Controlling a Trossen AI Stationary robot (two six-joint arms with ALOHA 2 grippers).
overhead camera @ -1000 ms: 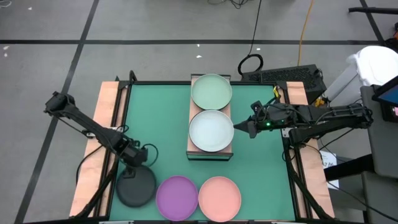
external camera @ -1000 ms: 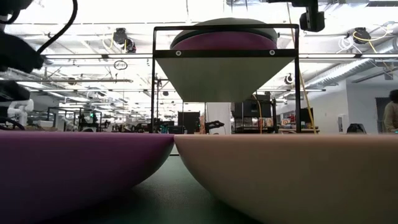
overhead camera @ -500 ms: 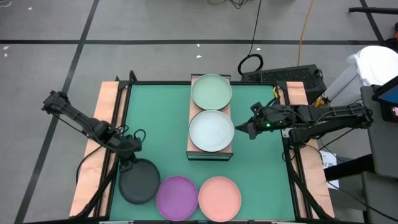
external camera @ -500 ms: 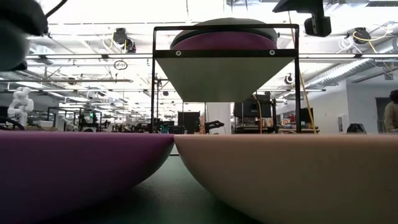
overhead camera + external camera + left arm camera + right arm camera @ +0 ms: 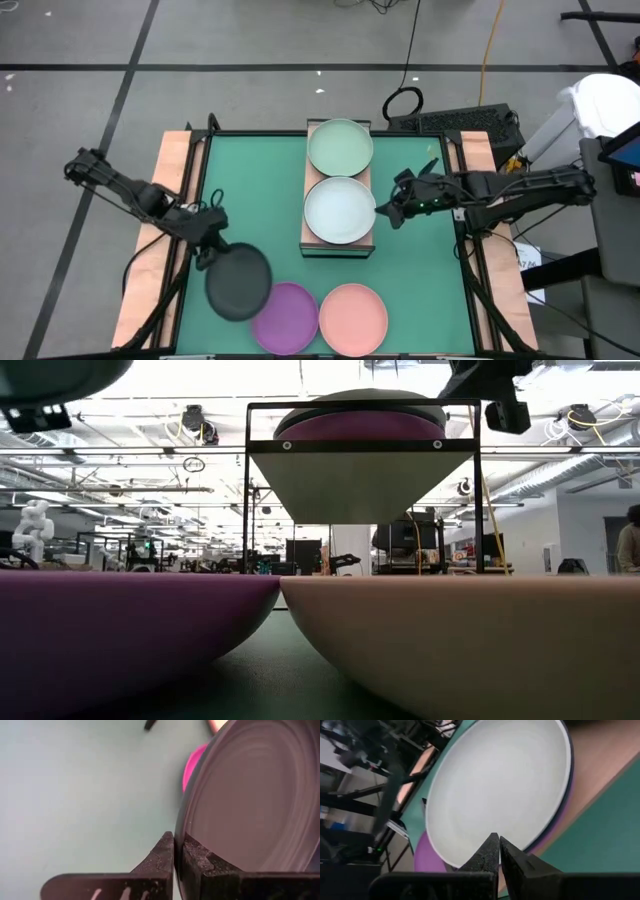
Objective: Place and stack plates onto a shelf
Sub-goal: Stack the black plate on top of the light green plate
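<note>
Five plates show in the high view. Pale green plate (image 5: pixel 340 146) and whitish-blue plate (image 5: pixel 340 210) sit on the wooden shelf (image 5: pixel 310 243) at upper centre; a purple rim and a dark rim peek from under the whitish-blue one in the right wrist view, so a stack lies beneath it, count unclear. Purple plate (image 5: pixel 285 316) and pink plate (image 5: pixel 353 318) lie side by side on the green mat (image 5: pixel 260 190) at the bottom edge. Dark grey plate (image 5: pixel 238 282) at lower left is pinched at its rim by the left gripper (image 5: pixel 211 258), fingers closed on the edge; it overlaps the purple plate's edge, and it is lifted off the mat. Right gripper (image 5: pixel 385 214) sits just right of the whitish-blue plate, fingers together, holding nothing. The low view is largely blocked by the purple and pink plates close to the lens; the shelf's stack shows only partly above them.
</note>
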